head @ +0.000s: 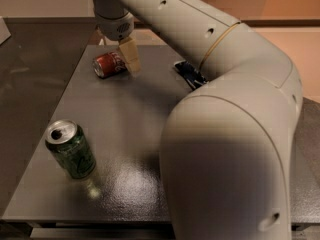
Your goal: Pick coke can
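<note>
Jaws (spread: cannot tell) hang just beside coke can — lying sideways.

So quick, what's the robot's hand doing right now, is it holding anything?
Gripper: low beside the coke can, which lies on its side on the table; open or closed cannot be told.

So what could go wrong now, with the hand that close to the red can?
The coke can lies on its side, so a nudge from the hand, which hangs just right of it, might roll it away instead of catching it. The big arm also hides most of the dark bag, so it could perhaps brush that unnoticed.
</note>
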Robot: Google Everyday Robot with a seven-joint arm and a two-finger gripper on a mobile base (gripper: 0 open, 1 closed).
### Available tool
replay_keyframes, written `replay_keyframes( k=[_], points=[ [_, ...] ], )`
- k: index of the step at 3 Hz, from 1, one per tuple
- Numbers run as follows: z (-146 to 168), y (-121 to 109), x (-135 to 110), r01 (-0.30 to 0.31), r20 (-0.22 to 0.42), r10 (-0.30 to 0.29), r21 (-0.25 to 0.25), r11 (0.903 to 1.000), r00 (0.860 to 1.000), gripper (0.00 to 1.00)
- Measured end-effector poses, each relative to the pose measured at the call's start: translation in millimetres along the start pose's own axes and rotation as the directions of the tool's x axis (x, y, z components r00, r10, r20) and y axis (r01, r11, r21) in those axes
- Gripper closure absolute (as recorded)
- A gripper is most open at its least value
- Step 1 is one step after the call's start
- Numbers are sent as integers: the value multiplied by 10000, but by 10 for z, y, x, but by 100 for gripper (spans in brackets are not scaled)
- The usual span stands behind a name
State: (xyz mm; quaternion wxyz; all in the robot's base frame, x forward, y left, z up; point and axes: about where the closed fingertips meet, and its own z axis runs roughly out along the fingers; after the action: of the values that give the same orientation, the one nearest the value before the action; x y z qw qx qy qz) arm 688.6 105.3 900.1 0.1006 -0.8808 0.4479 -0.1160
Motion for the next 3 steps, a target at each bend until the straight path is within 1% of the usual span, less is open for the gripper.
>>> replay_keyframes(
  k=[1, 2, 3],
  points=[
    [139, -193, -58, 499, -529, -509, -186, 9986, 9973, 0],
    [303, -326, -75, 913, -1023, -963, -530, 9944, 9901, 0],
    [464, -360, -63, 1143, -1313, -1257, -916, 9892, 9833, 0]
  ],
)
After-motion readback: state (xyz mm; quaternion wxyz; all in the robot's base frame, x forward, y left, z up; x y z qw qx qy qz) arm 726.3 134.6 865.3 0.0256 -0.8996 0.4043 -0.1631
